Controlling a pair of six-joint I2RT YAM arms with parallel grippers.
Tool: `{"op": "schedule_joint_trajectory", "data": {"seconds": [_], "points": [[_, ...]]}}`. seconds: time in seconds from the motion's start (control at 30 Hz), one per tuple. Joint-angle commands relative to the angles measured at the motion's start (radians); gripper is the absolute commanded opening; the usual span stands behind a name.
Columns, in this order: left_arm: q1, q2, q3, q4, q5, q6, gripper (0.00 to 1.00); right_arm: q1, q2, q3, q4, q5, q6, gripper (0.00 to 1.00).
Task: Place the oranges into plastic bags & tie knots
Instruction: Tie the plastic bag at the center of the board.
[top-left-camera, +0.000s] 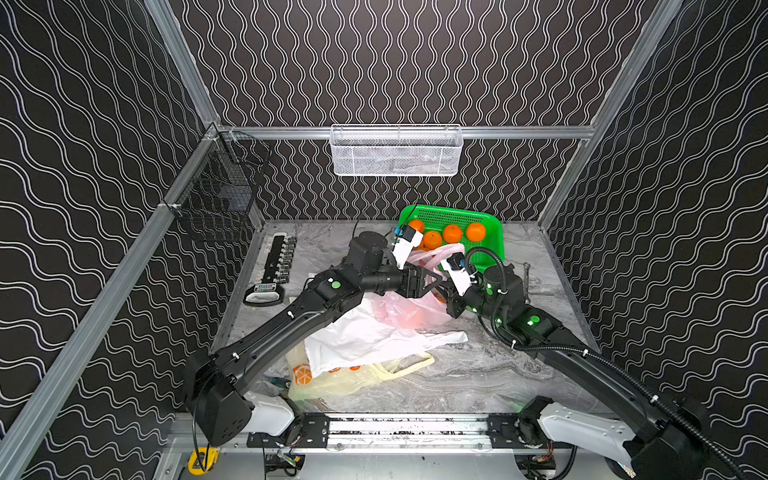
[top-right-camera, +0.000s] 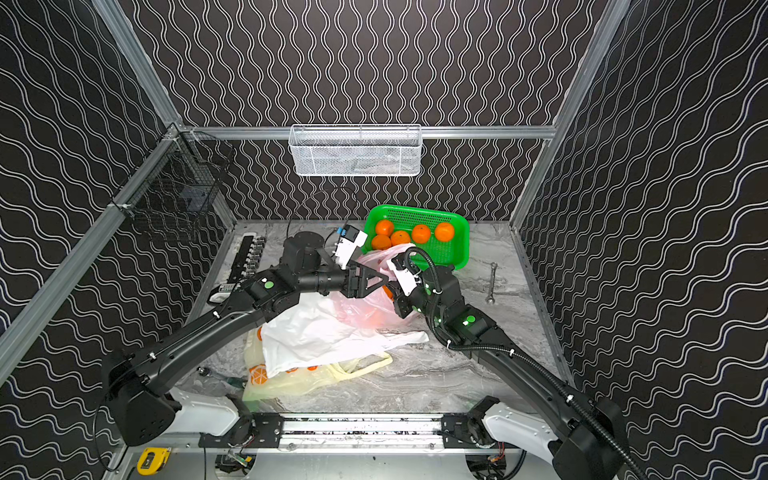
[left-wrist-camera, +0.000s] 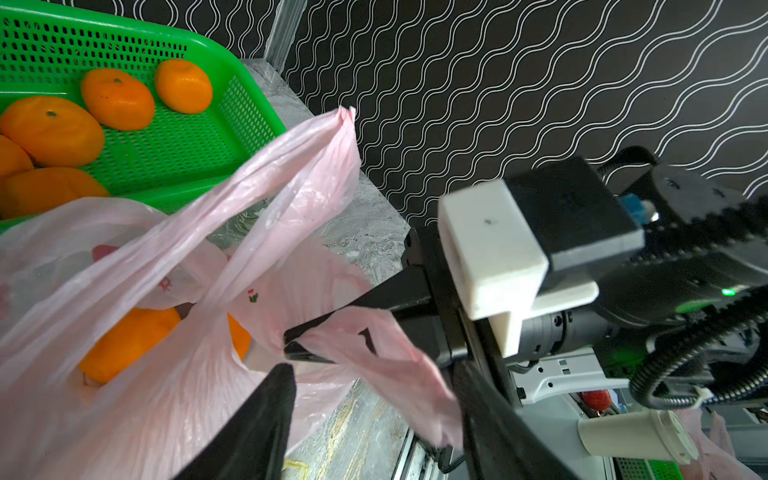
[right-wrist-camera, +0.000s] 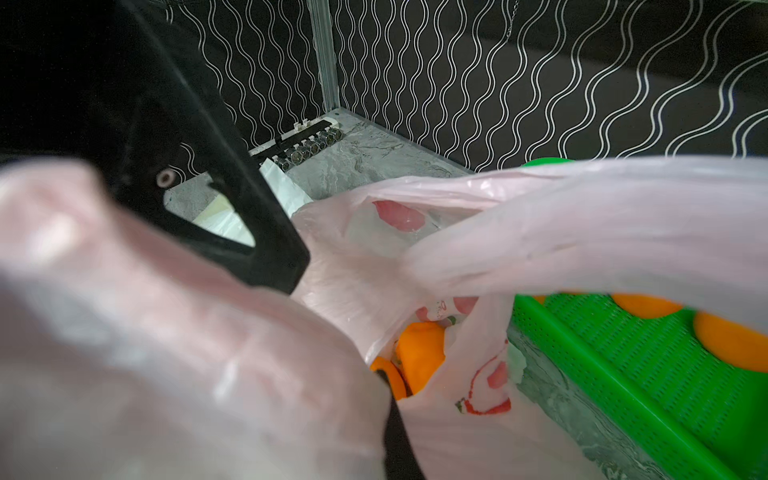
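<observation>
Left gripper (left-wrist-camera: 372, 370): jaws stand apart. A loose strip of pink handle drapes through the gap and, as far as the left wrist view shows, is not pinched.

Right gripper (left-wrist-camera: 296, 345): jaws closed tight on that same handle strip of the pink bag (top-left-camera: 411, 309). The tips of the two grippers nearly meet.

The pink bag lies on the table (top-left-camera: 478, 374) between the grippers, just in front of the green basket (top-right-camera: 415, 210). At least two oranges (left-wrist-camera: 129, 340) sit inside it, and its other handle stands up free. A top view shows five more in the basket. The white bag (top-left-camera: 353, 336) overlaps the yellow bag (top-left-camera: 332, 384) nearer the robot base. Both lie flat and look unfilled.

Judgement: the step in hand is knotting the pink bag, whose loading looks done. Two bags remain.

The next move calls for the left jaws to close squarely on the draped strip, then draw it across the free handle. The film is thin and slippery, so the pinch should be firm before the right gripper lets go.
</observation>
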Motion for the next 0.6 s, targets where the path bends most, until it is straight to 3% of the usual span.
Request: {"op": "schedule_joint_trajectory", "data": {"seconds": [0.0, 0.2, 0.33, 0.4, 0.47, 0.57], "points": [[-0.012, 0.006, 0.02, -0.041, -0.054, 0.037, 0.52, -0.001, 0.004, 0.014, 0.027, -0.008, 0.005, 0.0], [-0.023, 0.021, 0.048, -0.076, -0.083, 0.044, 0.3, -0.001, 0.01, 0.015, 0.033, -0.014, 0.011, 0.0], [-0.024, 0.024, 0.055, -0.088, -0.087, 0.05, 0.08, -0.001, 0.009, 0.011, 0.033, -0.005, 0.015, 0.03], [-0.024, 0.022, 0.057, -0.106, -0.092, 0.062, 0.0, -0.001, -0.007, 0.008, 0.029, 0.0, 0.02, 0.21], [-0.024, 0.026, 0.067, -0.129, -0.103, 0.08, 0.0, -0.001, -0.035, -0.001, 0.026, 0.011, 0.038, 0.5], [-0.024, 0.04, 0.095, -0.18, -0.134, 0.111, 0.0, -0.001, -0.089, -0.018, 0.016, 0.046, 0.08, 0.76]]}}
